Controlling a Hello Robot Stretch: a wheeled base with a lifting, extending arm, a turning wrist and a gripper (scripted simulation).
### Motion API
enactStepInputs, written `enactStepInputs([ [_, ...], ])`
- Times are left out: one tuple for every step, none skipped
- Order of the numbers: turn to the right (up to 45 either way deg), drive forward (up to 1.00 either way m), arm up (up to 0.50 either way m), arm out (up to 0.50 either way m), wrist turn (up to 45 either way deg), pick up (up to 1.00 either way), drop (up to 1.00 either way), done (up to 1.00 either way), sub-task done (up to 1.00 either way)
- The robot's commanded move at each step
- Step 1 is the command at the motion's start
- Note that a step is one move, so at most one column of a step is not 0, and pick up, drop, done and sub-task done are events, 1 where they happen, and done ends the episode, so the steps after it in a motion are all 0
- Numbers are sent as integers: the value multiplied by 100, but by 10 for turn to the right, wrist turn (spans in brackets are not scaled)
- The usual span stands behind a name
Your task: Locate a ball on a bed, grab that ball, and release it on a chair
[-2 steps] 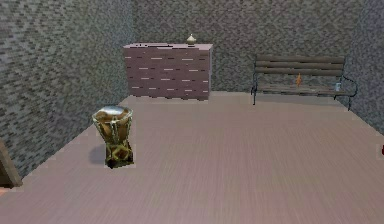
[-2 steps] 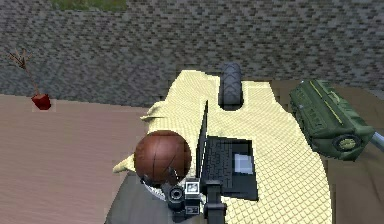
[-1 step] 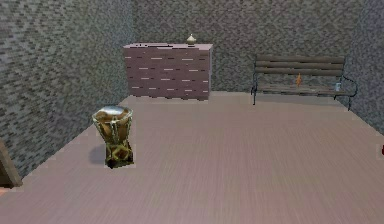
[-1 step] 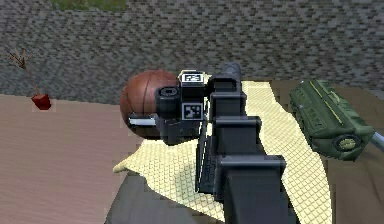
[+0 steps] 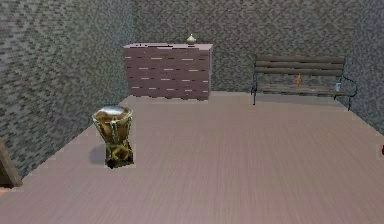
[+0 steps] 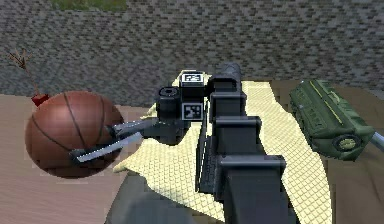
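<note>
Your gripper sits at the far end of the arm. Its two thin fingers lie across the lower right face of a reddish-brown basketball with dark seams. The ball is right at the fingertips and bulges out past them toward the arm side view's left. You cannot tell from this whether the gripper holds the ball or the ball rests against the bed's edge.

Behind the gripper's body and under the arm spreads a pale yellow bedcover, and the ball overlaps its left border. Two white marker squares stand just right of the gripper's body. On the far side of the arm from the gripper, a dark green boxy thing lies at the cover's right edge. Just beyond the ball, a small red thing peeks over its top left.

In the forward view you have a bronze-coloured vessel on the wooden floor. A striped dresser stands against the far wall with a small pale piece on top, and a dark bench stands to its right.
</note>
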Motion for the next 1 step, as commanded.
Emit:
enactStepInputs([
  [0,0,0,0,-450,0,0,0,0],
])
